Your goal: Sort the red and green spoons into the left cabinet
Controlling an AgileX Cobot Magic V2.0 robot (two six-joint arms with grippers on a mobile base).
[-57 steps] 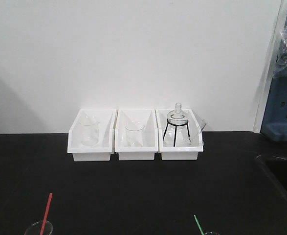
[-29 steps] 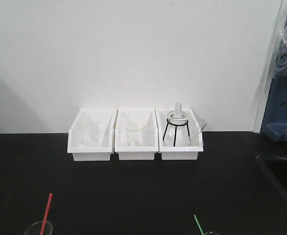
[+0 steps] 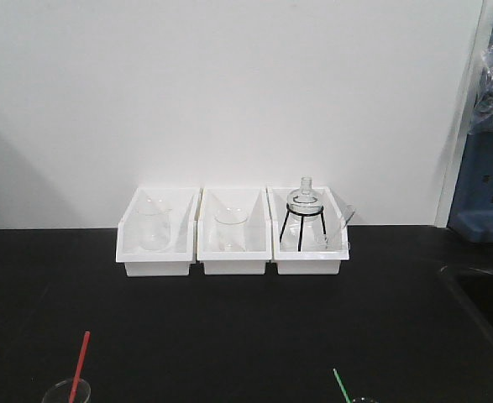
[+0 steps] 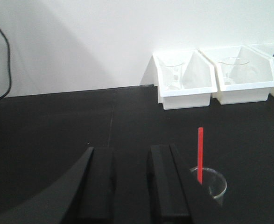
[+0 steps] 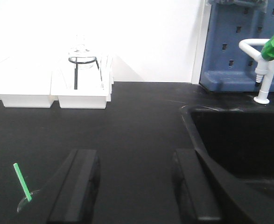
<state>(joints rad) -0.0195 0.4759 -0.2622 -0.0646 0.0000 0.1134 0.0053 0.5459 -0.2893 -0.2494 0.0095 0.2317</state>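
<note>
Two spoons: red spoon (image 3: 79, 366) at lower left and green spoon (image 3: 341, 385) at lower right of the front view, each standing in a clear cup (image 4: 215, 186).
Look: slim straight handles, bowls hidden.
Change: none over the last second, so sorting looks unstarted.
Left gripper (image 4: 132, 184): spread, empty, beside the red spoon.
Right gripper (image 5: 137, 184): spread, empty.
Left cabinet: out of view.

A plain white wall (image 3: 229, 84) rises behind the matte black desk (image 3: 246, 319), where three white bins (image 3: 233, 243) stand side by side against it, while at the right a sunken black sink (image 5: 239, 135) lies before a blue pegboard panel (image 5: 230, 42) and a green-knobbed white tap (image 5: 263, 60).
</note>
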